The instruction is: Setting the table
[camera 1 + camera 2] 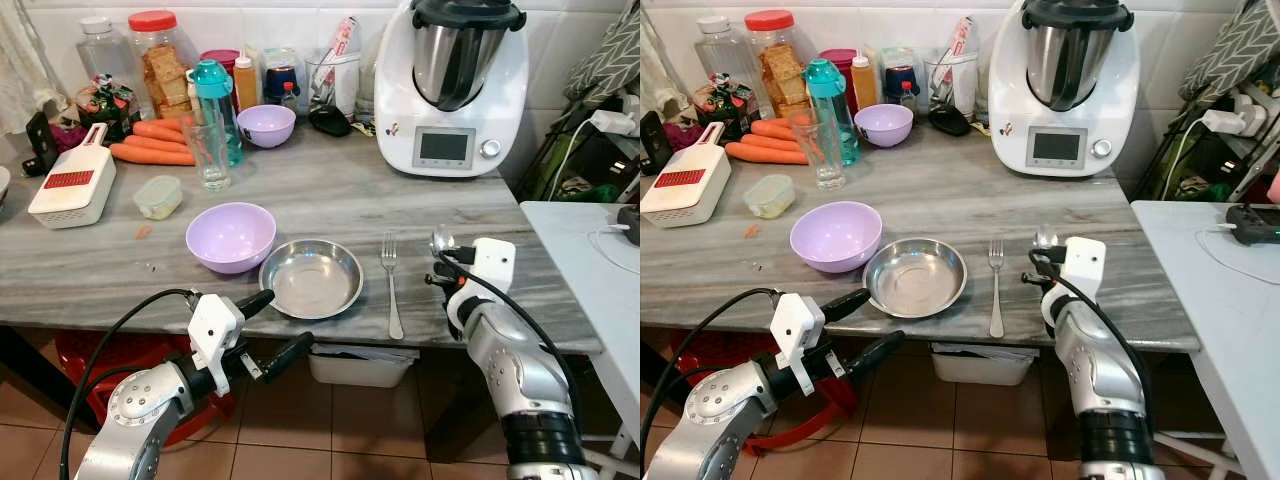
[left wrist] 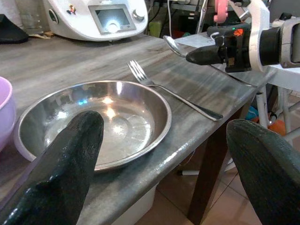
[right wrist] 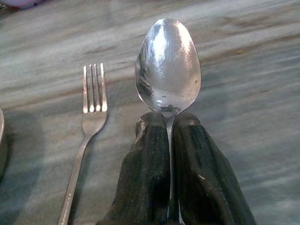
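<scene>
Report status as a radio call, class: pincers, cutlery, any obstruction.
Right pincer shut on spoon, held over the table right of fork. Left pincer open at the table edge by steel plate. Nothing lies beneath the spoon.

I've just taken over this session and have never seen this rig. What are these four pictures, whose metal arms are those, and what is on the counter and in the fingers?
The silver arms belong to a humanoid robot. Two pictures come from its head camera, looking down at a grey counter; the other two come from cameras on its wrists, looking along the black fingers.

On the counter, near the edge, lie a lilac bowl, a steel plate and a fork. Further back stand a white kitchen machine, carrots, jars and a second lilac bowl.

The right gripper is shut on a spoon, held just right of the fork. The left gripper is open and holds nothing, at the counter's edge in front of the plate.
</scene>
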`<state>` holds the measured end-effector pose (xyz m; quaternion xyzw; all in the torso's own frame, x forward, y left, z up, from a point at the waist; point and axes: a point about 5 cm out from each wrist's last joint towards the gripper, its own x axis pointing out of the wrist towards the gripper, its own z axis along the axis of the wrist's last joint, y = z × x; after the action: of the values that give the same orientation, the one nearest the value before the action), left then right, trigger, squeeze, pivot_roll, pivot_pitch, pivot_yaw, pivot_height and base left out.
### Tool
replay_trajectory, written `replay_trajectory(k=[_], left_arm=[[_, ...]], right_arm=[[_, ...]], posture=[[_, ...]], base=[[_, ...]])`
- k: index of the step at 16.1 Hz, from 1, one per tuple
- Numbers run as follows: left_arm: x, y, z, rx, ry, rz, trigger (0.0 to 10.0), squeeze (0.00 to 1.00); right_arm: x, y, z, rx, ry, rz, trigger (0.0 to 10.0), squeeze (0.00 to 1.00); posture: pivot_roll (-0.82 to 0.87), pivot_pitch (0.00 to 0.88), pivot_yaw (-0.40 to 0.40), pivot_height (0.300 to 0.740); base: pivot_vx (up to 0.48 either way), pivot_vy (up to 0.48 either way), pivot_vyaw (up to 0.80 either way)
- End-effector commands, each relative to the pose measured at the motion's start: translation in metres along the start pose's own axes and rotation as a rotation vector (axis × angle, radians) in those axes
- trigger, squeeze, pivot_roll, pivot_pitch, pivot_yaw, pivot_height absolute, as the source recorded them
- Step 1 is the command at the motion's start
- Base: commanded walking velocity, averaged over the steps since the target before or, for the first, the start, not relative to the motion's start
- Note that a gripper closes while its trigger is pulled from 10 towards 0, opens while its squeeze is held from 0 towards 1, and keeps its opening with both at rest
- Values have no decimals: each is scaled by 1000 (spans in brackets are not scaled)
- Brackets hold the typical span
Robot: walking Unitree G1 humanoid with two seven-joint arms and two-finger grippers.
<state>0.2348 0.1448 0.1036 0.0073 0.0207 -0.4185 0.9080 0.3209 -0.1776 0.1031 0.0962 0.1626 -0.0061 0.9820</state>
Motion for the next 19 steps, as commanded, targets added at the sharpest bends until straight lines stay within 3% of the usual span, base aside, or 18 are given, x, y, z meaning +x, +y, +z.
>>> replay_trajectory(k=[1, 7, 19], left_arm=[[-1, 0, 3, 21, 4, -5, 10000, 0], [-2, -3, 5, 20, 6, -15, 10000, 0], [-8, -7, 6, 8, 30, -30, 10000, 0]], right_arm=[[3, 2, 1, 7, 12, 9, 10000, 0], [16, 11, -3, 22, 35, 23, 10000, 0], [24, 12, -9, 30, 41, 14, 10000, 0]], posture=[[-13, 0, -11, 740], [-10, 0, -8, 740], [-5, 27, -1, 740]], base=[[0, 0, 0], [0, 0, 0], [0, 0, 0]])
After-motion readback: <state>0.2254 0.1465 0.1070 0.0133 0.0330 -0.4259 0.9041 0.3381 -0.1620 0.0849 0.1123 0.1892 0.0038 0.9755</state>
